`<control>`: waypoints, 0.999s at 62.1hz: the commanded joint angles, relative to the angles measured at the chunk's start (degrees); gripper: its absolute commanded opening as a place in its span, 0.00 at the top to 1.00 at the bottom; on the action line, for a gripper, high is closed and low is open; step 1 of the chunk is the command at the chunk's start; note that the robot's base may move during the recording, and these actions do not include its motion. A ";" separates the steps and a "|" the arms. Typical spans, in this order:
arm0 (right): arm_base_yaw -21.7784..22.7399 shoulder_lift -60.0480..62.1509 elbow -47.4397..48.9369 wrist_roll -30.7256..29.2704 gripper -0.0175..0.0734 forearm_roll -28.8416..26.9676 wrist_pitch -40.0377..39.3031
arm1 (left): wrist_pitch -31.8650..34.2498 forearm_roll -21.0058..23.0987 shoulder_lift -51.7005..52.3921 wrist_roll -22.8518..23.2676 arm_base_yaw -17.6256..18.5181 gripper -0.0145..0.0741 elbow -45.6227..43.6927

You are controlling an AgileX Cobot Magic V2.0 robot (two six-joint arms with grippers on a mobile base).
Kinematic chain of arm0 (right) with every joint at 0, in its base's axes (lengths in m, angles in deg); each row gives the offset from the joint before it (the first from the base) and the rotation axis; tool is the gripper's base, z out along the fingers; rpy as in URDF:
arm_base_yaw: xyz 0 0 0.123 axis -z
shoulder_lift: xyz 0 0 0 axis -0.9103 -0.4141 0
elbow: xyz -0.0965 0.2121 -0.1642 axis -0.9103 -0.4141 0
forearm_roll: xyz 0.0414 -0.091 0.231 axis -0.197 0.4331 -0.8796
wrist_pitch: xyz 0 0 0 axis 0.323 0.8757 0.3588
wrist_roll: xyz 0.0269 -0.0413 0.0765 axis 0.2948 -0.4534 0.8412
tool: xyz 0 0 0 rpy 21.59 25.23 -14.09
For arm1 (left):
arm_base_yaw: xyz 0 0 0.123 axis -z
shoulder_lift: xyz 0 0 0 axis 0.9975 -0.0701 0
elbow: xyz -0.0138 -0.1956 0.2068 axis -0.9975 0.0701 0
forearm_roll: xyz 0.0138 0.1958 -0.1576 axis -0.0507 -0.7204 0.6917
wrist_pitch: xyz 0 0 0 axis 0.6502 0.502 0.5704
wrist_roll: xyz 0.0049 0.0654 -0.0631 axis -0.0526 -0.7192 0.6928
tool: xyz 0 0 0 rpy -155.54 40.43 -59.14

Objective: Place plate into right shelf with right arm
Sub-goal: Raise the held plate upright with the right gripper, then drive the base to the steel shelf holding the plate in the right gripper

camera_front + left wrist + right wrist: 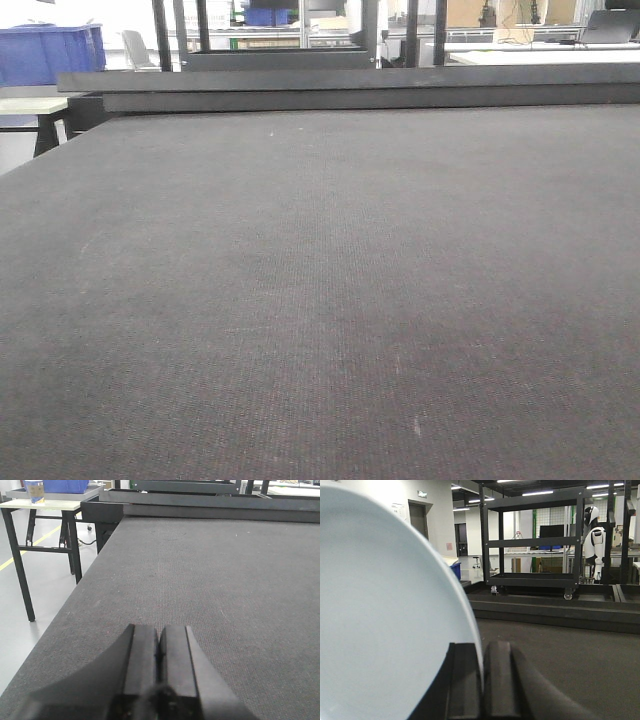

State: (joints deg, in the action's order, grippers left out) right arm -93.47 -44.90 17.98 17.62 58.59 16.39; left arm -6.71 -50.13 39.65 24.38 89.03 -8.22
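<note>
The plate stands on edge, its plane running at a slant to the right wrist camera, pale face filling that view from 12 round to 7 o'clock. Its rim is pinched at 6 o'clock between the narrowed fingers of the right tool, above the dark surface. Ahead, toward 1 o'clock, a low rail borders the surface, with a black rack and a white robot behind it. Only this view shows the plate. The left wrist view shows the left tool, pads pressed together, over the surface, and a side table carrying a blue bin at 10 o'clock. The front view shows just surface and rail.
</note>
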 commanded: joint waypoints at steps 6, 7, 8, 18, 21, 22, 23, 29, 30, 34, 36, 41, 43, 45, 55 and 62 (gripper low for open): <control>0.10 -0.96 1.31 0.08 0.75 0.89 -5.59 | 4.85 0.35 0.34 0.16 -0.05 0.89 0.57; 0.10 -0.96 1.31 0.08 0.75 0.89 -5.59 | 4.85 0.35 0.34 0.16 -0.05 0.89 0.57; 0.10 -0.96 1.31 0.08 0.75 0.89 -5.59 | 4.85 0.35 0.34 0.16 -0.05 0.89 0.57; 0.10 -0.96 1.31 0.08 0.75 0.89 -5.59 | 4.85 0.35 0.34 0.16 -0.05 0.89 0.57; 0.10 -0.96 1.31 0.08 0.75 0.89 -5.59 | 4.85 0.35 0.34 0.16 -0.05 0.89 0.57; 0.10 -0.96 1.31 0.08 0.75 0.89 -5.59 | 4.85 0.35 0.34 0.16 -0.05 0.89 0.57; 0.10 -0.96 1.31 0.08 0.75 0.89 -5.59 | 4.85 0.35 0.34 0.16 -0.05 0.89 0.57; 0.10 -0.96 1.31 0.08 0.75 0.89 -5.59 | 4.85 0.35 0.34 0.16 -0.05 0.89 0.57; 0.10 -0.96 1.31 0.08 0.75 0.89 -5.59 | 4.85 0.35 0.34 0.16 -0.05 0.89 0.57; 0.10 -0.96 1.31 0.08 0.75 0.89 -5.59 | 4.85 0.35 0.34 0.16 -0.05 0.89 0.57; 0.10 -0.96 1.31 0.08 0.75 0.89 -5.59 | 4.85 0.35 0.34 0.16 -0.05 0.89 0.57; 0.10 -0.96 1.31 0.08 0.75 0.89 -5.59 | 4.85 0.35 0.34 0.16 -0.05 0.89 0.57; 0.10 -0.96 1.31 0.08 0.75 0.89 -5.59 | 4.85 0.35 0.34 0.16 -0.05 0.89 0.57; 0.10 -0.96 1.31 0.08 0.75 0.89 -5.59 | 4.85 0.35 0.34 0.16 -0.05 0.89 0.57; 0.10 -0.96 1.31 0.08 0.75 0.89 -5.59 | 4.85 0.35 0.34 0.16 -0.05 0.89 0.57; 0.10 -0.96 1.31 0.08 0.75 0.89 -5.59 | 4.85 0.35 0.34 0.16 -0.05 0.89 0.57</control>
State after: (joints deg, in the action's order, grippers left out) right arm -93.47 -44.90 17.98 17.62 58.59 16.34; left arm -6.71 -50.13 39.65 24.38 89.03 -8.22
